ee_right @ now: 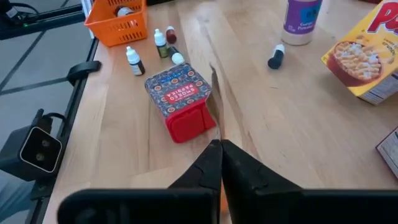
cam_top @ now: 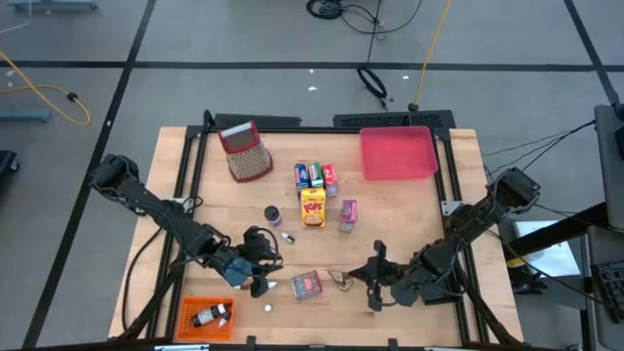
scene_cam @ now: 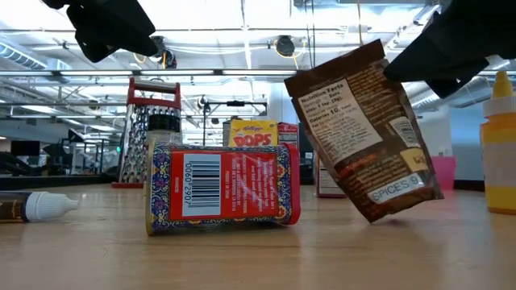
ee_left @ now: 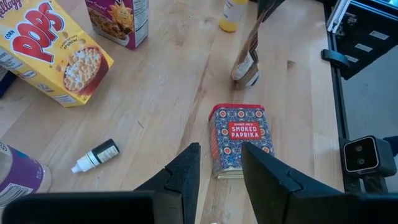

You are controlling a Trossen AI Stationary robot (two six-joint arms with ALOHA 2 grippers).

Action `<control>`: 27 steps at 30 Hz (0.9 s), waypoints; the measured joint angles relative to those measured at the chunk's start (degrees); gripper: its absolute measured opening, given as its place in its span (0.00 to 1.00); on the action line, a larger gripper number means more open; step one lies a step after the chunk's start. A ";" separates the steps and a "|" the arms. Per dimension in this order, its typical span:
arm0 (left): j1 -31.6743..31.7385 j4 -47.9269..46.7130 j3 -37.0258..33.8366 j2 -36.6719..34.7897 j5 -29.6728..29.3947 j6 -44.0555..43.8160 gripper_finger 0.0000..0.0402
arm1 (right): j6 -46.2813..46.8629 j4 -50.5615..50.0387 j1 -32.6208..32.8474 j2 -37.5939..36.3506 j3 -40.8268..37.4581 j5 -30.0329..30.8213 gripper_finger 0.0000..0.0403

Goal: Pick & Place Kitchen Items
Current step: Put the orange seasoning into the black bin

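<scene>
Table [cam_top: 195, 156], free room and obstacles:

- Front centre: smoked paprika tin [cam_top: 306, 284] lies flat; brown spice pouch [scene_cam: 367, 129] hangs tilted just beside it, pinched by the right tool [cam_top: 363, 280]. Narrow gap between tin and pouch.
- Front left: left tool [cam_top: 255, 281] near the tin, fingers apart; orange tray [cam_top: 205, 315] at the corner; small dropper bottles [ee_right: 152, 50] scattered between tray and tin.
- Centre: cereal box [cam_top: 312, 207], upright packets [cam_top: 314, 175] and pink packet [cam_top: 348, 214] form a cluster.
- Back: grater [cam_top: 246, 151] and pink tray [cam_top: 398, 153].
- Bare wood: left edge, right of pink packet.
</scene>
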 joint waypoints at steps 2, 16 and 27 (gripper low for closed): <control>0.00 0.01 0.00 0.00 -0.01 0.00 0.30 | -0.40 -0.02 0.00 -0.09 0.00 0.98 0.00; 0.00 0.00 0.00 0.00 -0.04 -0.08 0.30 | -3.55 -11.08 1.44 -14.17 -0.02 1.44 0.00; 0.00 -0.01 0.00 0.00 -0.04 -0.13 0.30 | 1.35 -25.65 9.00 -31.65 -0.02 -0.46 0.00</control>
